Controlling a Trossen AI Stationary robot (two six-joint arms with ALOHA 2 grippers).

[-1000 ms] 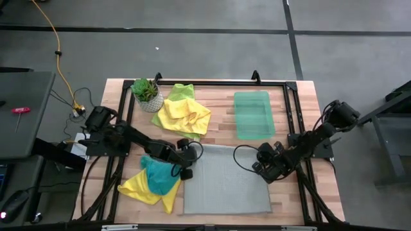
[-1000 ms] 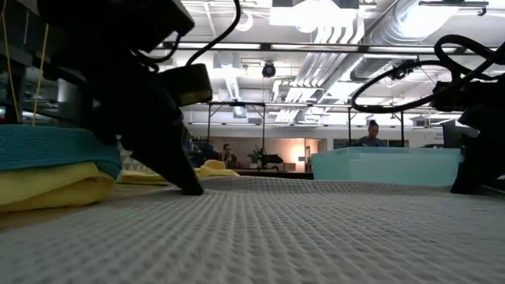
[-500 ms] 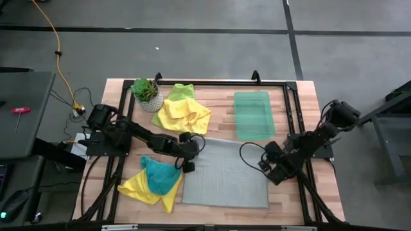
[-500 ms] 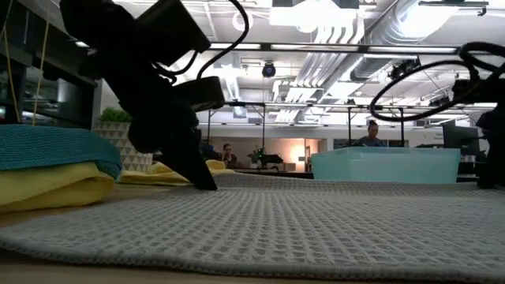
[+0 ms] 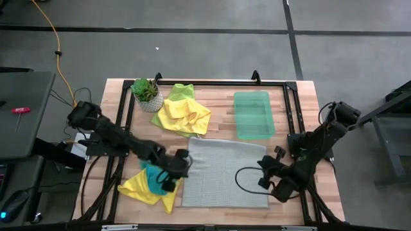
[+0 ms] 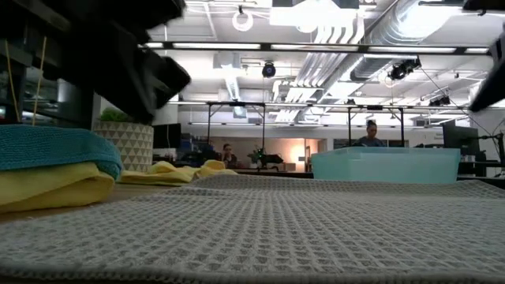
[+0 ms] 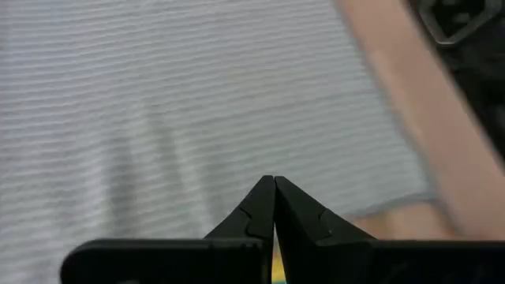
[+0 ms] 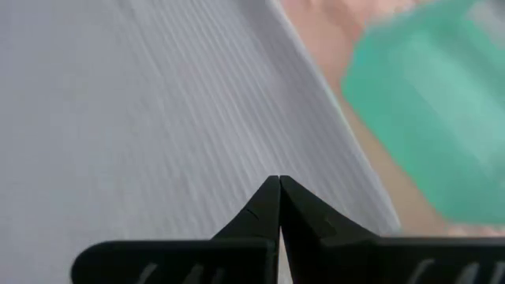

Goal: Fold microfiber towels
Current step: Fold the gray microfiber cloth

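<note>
The grey towel (image 5: 225, 172) is lying flat on the counter (image 5: 218, 96), just in front of the green tray (image 5: 253, 114); the left hand (image 5: 172, 168) is hanging at the towel's left edge, over the teal towel (image 5: 157, 178), fingers (image 7: 254, 211) pressed together, seemingly gripping nothing; the right hand (image 5: 270, 173) is hanging at its right edge, fingers (image 8: 267, 207) likewise closed.

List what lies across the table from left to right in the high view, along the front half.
Yellow towel → teal towel with the left gripper over it → grey towel → right gripper.
</note>
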